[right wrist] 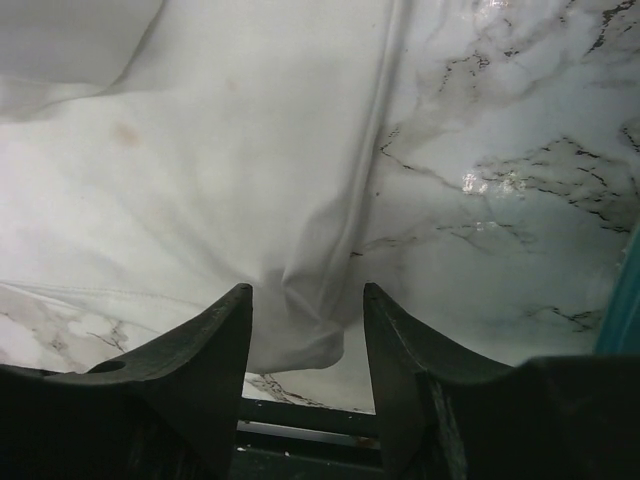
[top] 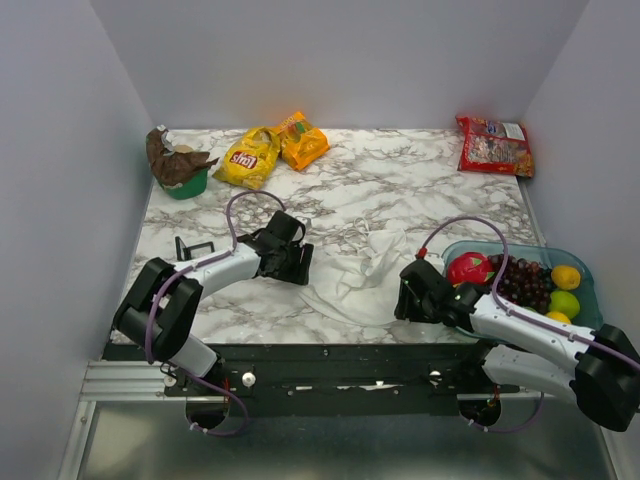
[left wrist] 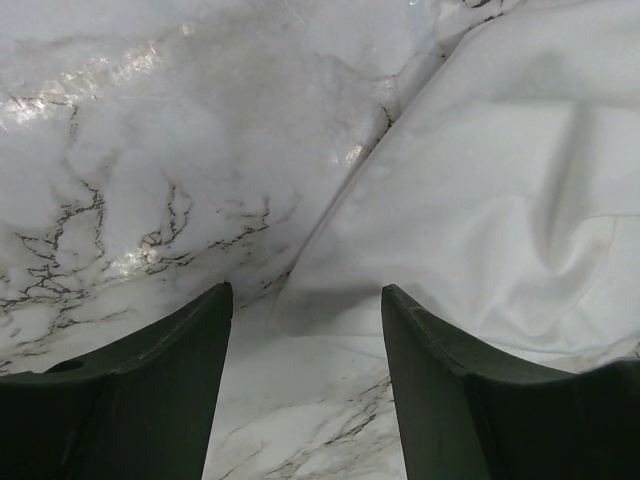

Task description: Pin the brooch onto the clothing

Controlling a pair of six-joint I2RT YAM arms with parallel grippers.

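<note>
White clothing [right wrist: 240, 190] | fold between right fingers [right wrist: 205, 365] | ahead of left fingers [left wrist: 165, 385]

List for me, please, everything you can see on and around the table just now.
table: one, white-grey marble
garment: one, white, crumpled, centre
bowl: one, green, back left, something brown in it
chip bag: one, yellow, back left
orange bag: one, beside the yellow one
snack bag: one, red, back right
frame: one, black, left side
tray: one, teal, right side
dragon fruit: one, red, in tray
grapes: one bunch, dark, in tray
citrus: three, two yellow, one green, in tray
brooch: none visible
left end effector: black, open, at garment's edge
right end effector: black, open, straddling a garment corner
</note>
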